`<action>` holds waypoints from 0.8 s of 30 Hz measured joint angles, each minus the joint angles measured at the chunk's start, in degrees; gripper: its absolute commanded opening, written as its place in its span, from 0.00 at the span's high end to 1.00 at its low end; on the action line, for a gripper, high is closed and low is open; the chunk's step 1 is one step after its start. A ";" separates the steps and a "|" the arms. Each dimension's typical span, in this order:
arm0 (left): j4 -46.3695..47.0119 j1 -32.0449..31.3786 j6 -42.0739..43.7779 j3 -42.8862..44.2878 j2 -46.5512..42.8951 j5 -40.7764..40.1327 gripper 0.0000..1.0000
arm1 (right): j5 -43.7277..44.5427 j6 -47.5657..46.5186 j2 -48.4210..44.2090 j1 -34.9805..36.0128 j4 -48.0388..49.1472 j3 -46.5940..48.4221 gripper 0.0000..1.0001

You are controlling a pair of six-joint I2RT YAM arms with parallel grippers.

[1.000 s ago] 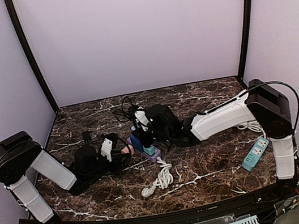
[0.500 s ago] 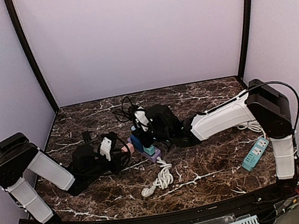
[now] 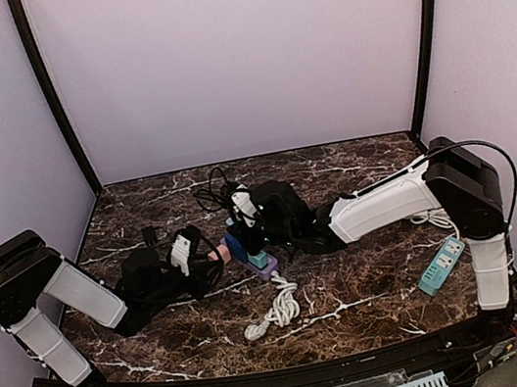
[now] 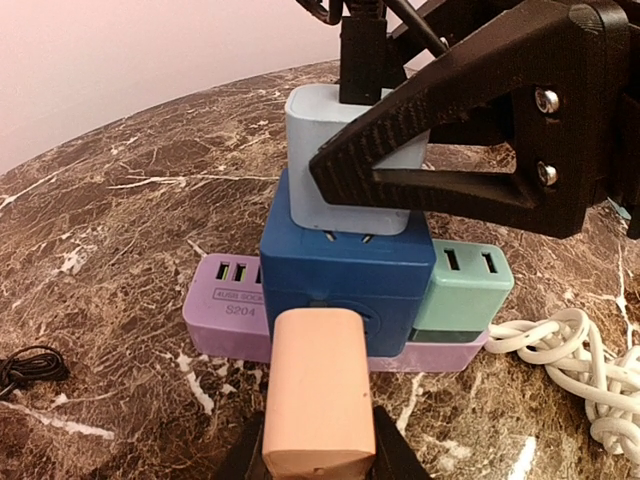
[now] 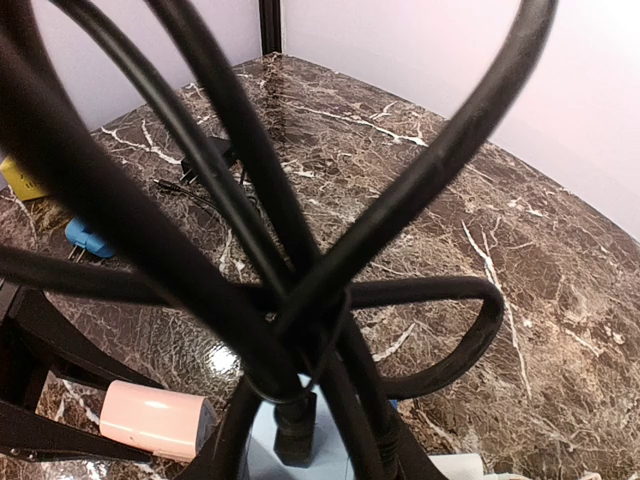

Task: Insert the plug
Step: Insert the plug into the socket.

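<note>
My left gripper [image 3: 205,259] is shut on a pink plug [image 3: 219,256], whose front end touches the side of a dark blue cube adapter [image 3: 235,245] on a purple power strip [image 3: 267,271]. In the left wrist view the pink plug [image 4: 318,385] sits between my left gripper's jaws [image 4: 318,455] against the blue cube [image 4: 345,275]; its prongs are hidden. My right gripper [image 3: 243,220] is shut on a light blue adapter [image 4: 340,150] with a black cable, on top of the cube. One right finger [image 4: 470,140] crosses its front. Black cables hide the right jaws in the right wrist view.
A teal adapter [image 4: 463,288] sits on the purple strip [image 4: 225,310]. A coiled white cord [image 3: 276,310] lies in front. A teal power strip [image 3: 441,265] lies at the right. A small blue plug [image 5: 88,238] and black cables [image 3: 214,193] lie behind.
My left arm has barely moved, keeping the pink plug against the blue cube. The right arm has not visibly moved.
</note>
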 measured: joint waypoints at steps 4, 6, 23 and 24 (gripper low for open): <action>-0.17 0.00 -0.02 0.00 0.17 0.37 0.99 | 0.00 -0.22 0.07 0.00 -0.02 0.11 1.00; -0.20 0.00 -0.02 0.00 0.39 0.55 0.99 | 0.00 -0.33 0.11 0.00 -0.02 0.15 1.00; -0.13 0.00 0.04 0.66 2.40 -0.70 0.99 | 0.20 -0.39 0.13 0.02 0.02 0.15 1.00; -0.11 0.00 0.17 0.66 2.40 -1.05 0.99 | 0.22 -0.39 0.13 0.02 0.02 0.15 1.00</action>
